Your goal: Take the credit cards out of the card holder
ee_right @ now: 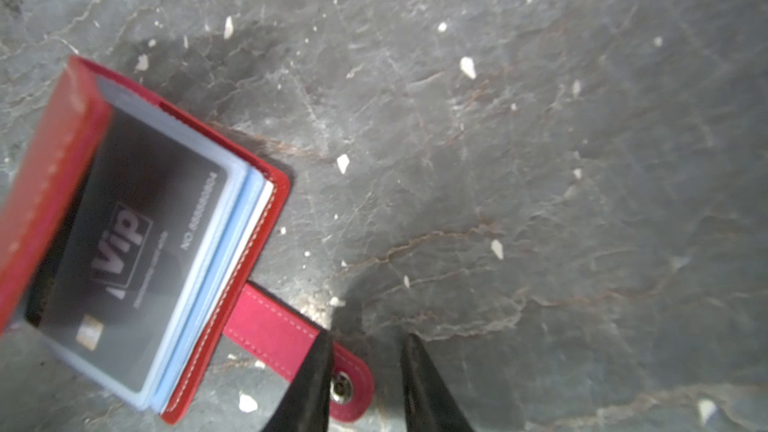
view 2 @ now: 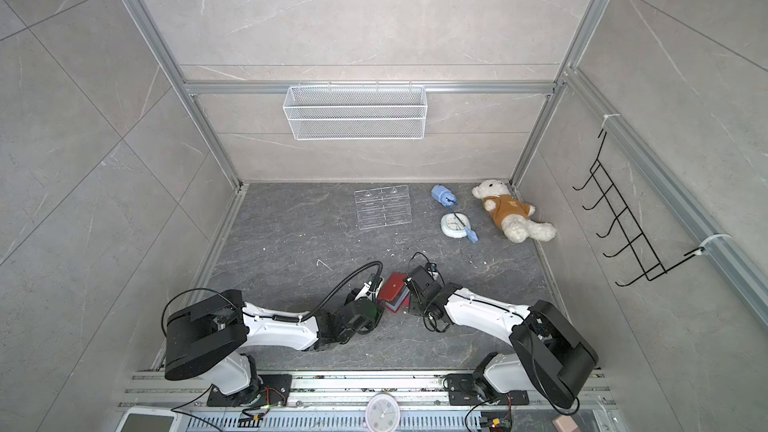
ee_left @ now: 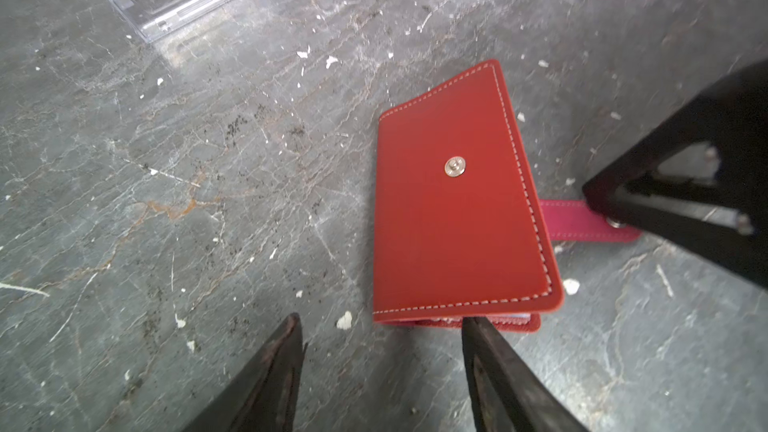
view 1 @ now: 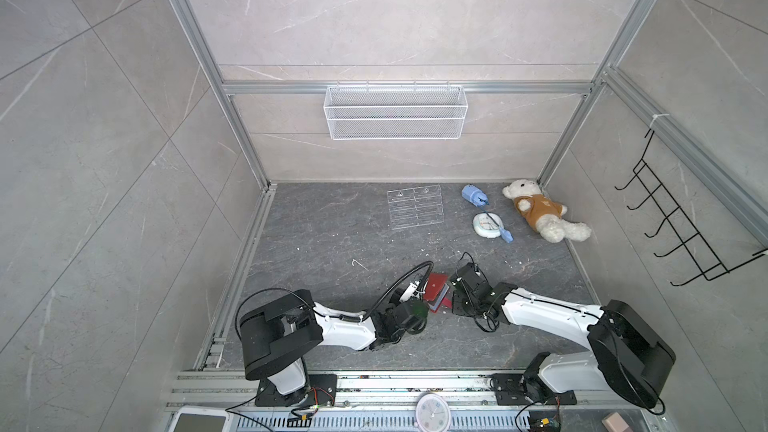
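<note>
table: a dark grey stone-look surface, flecked with small white crumbs; both arms are reached in toward its near middle.
card holder: red, laid on the table between the two grippers, and seen in both top views; its top cover is raised at a tilt, so the booklet stands part open.
snap tab: stretched flat on the table from the lower cover, toward the right gripper.
credit card: one black card marked "vip" in white is seen inside the card holder, tucked in a clear sleeve on top of the pale blue sleeves; it is not taken out.
left gripper: the fingers are set well apart and nothing is held; one fingertip is placed at the open edge of the card holder, the other over bare table; whether the cover is touched cannot be told.
right gripper: the fingers are parted narrowly, with bare table shown between them; one finger is laid over the snap tab beside its metal stud, the other is set just past the tab's end; nothing is clasped.
acrylic stand: clear and tiered, set toward the back of the table, well apart from the card holder.
teddy bear: laid in the back right corner, in a brown top.
wire basket: white, hung on the back wall's rail.
</note>
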Robot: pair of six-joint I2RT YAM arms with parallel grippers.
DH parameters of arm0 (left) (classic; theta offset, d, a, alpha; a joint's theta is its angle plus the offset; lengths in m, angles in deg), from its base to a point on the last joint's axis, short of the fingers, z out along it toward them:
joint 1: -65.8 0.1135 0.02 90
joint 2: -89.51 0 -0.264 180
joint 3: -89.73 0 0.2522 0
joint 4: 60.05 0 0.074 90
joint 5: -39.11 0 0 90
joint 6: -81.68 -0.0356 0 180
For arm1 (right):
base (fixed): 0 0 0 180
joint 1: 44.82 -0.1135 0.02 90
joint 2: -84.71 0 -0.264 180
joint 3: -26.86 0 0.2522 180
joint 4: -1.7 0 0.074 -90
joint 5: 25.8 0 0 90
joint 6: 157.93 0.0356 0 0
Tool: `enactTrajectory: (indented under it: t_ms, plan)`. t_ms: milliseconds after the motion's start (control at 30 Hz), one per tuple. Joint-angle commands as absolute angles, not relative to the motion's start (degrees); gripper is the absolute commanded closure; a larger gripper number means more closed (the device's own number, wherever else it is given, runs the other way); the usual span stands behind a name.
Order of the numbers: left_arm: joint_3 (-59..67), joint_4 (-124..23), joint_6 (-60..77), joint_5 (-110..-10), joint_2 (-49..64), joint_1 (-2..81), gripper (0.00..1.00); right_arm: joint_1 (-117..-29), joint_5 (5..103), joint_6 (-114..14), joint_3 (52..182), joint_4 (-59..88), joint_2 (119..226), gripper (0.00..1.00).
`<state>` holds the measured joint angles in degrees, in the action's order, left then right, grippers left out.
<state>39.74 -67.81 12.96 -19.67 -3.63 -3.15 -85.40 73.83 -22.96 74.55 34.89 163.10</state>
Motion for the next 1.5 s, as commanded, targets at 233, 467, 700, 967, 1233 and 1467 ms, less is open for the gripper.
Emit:
enactTrajectory:
  t_ms: [233, 467, 700, 967, 1233, 1467]
  plan:
    - [37.7, -71.0, 19.1, -16.3, -3.4, -1.6, 0.4, -85.3, 70.6, -23.7, 73.3, 34.7, 157.4, 0.63]
    - [36.8, -73.6, 18.4, -20.1, -4.5, -0.8, 0.43, -84.9, 70.7, -24.1, 74.8, 36.7, 155.3, 0.59]
    - [35.9, -76.3, 17.1, -23.5, -6.3, -0.8, 0.45, -84.0, 69.7, -25.3, 76.6, 37.4, 155.9, 0.58]
    - [34.5, -75.1, 16.2, -23.2, -7.0, -0.7, 0.46, -81.1, 66.2, -26.7, 79.1, 33.6, 160.6, 0.61]
    - [33.7, -75.0, 16.2, -23.4, -7.6, -0.7, 0.47, -78.8, 63.2, -27.1, 81.9, 28.0, 168.3, 0.71]
    - [33.9, -75.6, 16.5, -25.2, -7.3, -0.7, 0.48, -78.4, 62.6, -28.4, 86.1, 28.5, 170.3, 0.72]
